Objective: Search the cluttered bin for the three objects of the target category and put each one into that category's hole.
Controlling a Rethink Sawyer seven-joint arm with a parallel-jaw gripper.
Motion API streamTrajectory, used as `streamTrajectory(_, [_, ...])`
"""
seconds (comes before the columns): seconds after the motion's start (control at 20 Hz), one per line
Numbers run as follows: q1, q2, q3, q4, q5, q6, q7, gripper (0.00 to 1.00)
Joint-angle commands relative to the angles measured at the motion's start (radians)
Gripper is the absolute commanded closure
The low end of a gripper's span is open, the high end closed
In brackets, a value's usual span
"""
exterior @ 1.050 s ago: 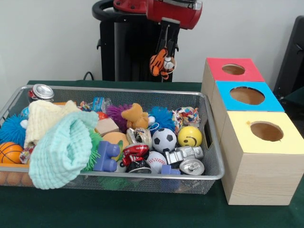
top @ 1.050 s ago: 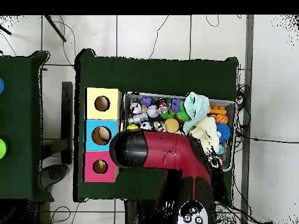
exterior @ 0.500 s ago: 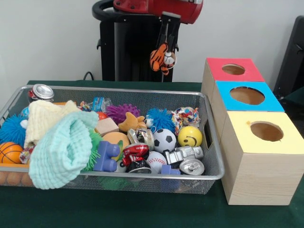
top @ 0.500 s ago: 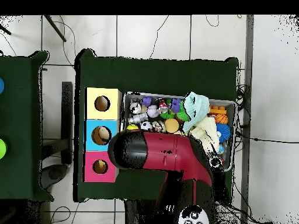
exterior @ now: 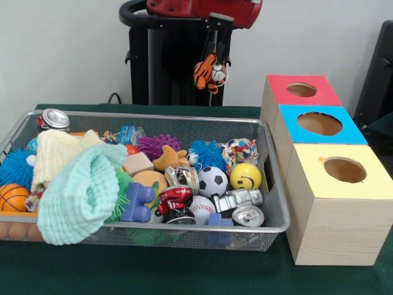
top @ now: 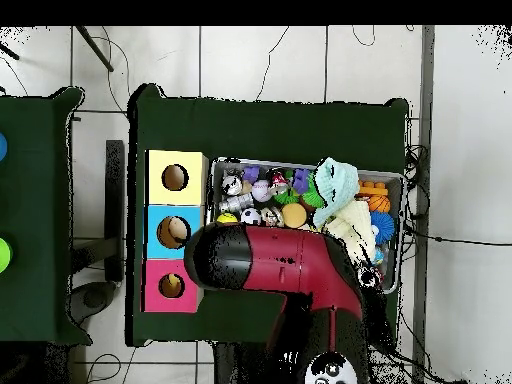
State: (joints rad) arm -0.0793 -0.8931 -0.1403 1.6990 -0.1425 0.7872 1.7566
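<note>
High above the back of the wire bin (exterior: pixel 153 115), my gripper (exterior: pixel 215 59) is shut on a small orange striped tiger plush (exterior: pixel 207 74) that hangs from it. A brown teddy bear plush (exterior: pixel 169 158) lies among the toys in the bin's middle. To the right stand three boxes with round holes on top: red (exterior: pixel 279 86), blue (exterior: pixel 288 117) and yellow (exterior: pixel 307 178). In the overhead view the red arm (top: pixel 285 262) hides the gripper and covers the bin's edge beside the blue box (top: pixel 155 215).
The bin also holds a mint cloth (exterior: pixel 80 193), a cream cloth (exterior: pixel 55 153), a soccer ball (exterior: pixel 212 180), a yellow smiley ball (exterior: pixel 245 176), a basketball (exterior: pixel 12 196), cans (exterior: pixel 248 215), spiky balls and blocks. The black pedestal (exterior: pixel 166 67) stands behind.
The gripper has risen a little with the tiger plush. The brown teddy bear has sunk lower among the toys since one second ago.
</note>
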Motion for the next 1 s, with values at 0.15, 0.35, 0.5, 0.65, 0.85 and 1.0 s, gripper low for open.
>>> streamTrajectory(0.15, [0.031, 0.016, 0.061, 0.097, -0.025, -0.033, 0.077, 1.0])
streamTrajectory(0.35, [0.061, 0.002, 0.046, 0.141, -0.016, -0.065, 0.12, 1.0])
streamTrajectory(0.5, [0.083, -0.008, 0.033, 0.159, -0.009, -0.069, 0.142, 1.0])
streamTrajectory(0.65, [0.106, -0.021, 0.019, 0.176, -0.003, -0.069, 0.161, 1.0])
streamTrajectory(0.85, [0.139, -0.044, -0.004, 0.209, 0.011, -0.065, 0.195, 1.0])
streamTrajectory(1.0, [0.163, -0.06, -0.019, 0.224, 0.015, -0.062, 0.215, 1.0])
